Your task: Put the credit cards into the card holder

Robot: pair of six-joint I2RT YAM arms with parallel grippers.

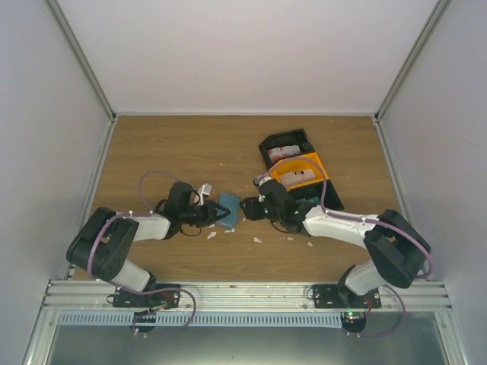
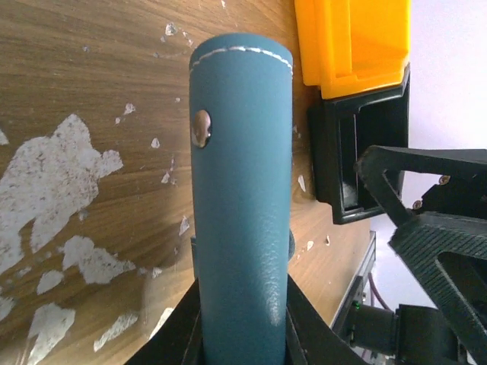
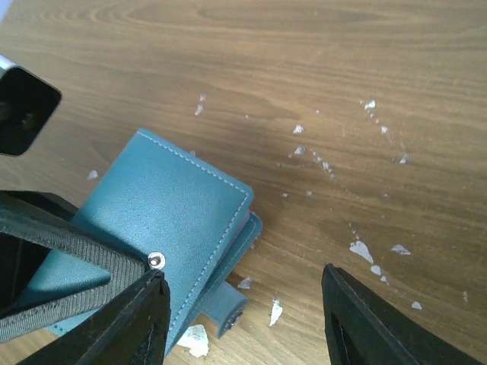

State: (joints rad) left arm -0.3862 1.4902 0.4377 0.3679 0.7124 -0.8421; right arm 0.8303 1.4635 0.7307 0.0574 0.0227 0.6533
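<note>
Teal grained leather card holder (image 3: 163, 205), white stitching | scuffed wood table (image 3: 304, 76)

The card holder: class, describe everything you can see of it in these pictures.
The card holder is a flat, dull blue-teal sleeve of grained, leather-like material, with pale stitching along its edges and a small silver snap stud. It is folded, a second layer showing beneath the top flap. The left arm's fingers clamp one end, holding it over the wooden table; whether it touches that table cannot be told.
</note>
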